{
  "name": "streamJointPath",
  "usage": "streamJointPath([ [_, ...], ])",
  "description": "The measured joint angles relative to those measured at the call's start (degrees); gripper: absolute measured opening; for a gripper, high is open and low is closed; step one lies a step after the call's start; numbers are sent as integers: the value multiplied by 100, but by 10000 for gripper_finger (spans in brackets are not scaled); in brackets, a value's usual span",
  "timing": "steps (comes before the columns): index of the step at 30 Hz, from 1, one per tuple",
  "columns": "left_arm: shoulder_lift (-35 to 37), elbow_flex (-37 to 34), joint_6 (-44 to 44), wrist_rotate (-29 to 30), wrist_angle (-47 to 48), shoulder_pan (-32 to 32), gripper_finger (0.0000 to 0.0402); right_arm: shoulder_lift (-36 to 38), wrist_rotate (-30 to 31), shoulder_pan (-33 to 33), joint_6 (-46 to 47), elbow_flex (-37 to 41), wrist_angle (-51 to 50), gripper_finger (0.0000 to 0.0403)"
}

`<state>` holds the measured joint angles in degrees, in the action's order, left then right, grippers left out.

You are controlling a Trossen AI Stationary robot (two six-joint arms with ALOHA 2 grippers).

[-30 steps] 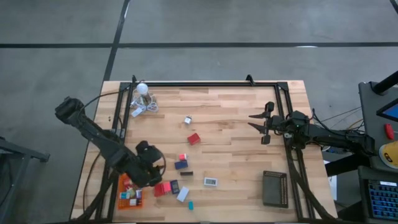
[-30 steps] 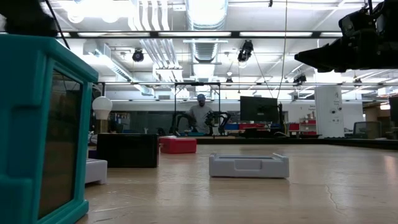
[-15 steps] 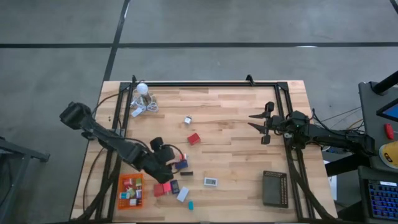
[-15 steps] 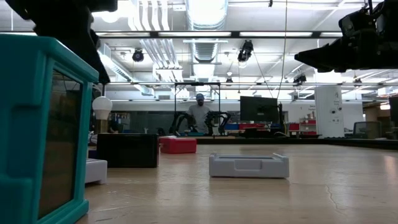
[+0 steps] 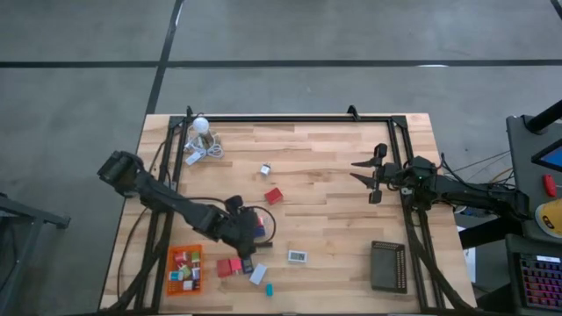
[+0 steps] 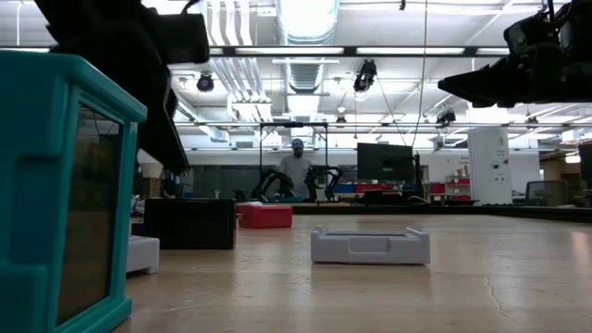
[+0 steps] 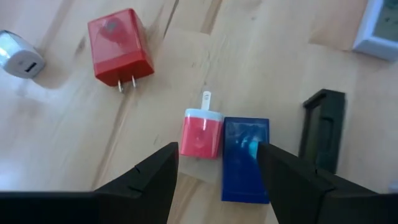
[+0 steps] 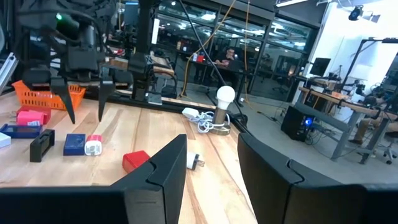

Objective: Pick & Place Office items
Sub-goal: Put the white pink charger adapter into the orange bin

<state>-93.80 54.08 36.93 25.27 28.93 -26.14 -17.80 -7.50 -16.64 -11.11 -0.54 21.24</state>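
Left gripper [image 7: 214,171] has swung from the orange tray [image 5: 183,269] to hover, fingers spread, over the pink plug [image 7: 202,133]; I judge that's my next pick. Right gripper [image 5: 362,175] waits, parted, empty.

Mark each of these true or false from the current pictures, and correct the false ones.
1. The left pincer is open above a pink charger and a navy block. True.
2. The left pincer holds the red charger. False: the red charger lies apart on the table, untouched.
3. The orange tray already holds several items. True.
4. The black tray is full. False: the black tray looks empty.
5. The right pincer hovers over the orange tray. False: it waits at the table's right side.
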Motion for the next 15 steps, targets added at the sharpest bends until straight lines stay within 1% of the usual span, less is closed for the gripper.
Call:
streamJointPath([
  [8,-378,-2,-227,-94,-218,179,223,-1,0,1,0,0,1,139],
  [15,-467,-4,-359,-238,-257,330,223,-2,2,-1,0,0,-1,139],
])
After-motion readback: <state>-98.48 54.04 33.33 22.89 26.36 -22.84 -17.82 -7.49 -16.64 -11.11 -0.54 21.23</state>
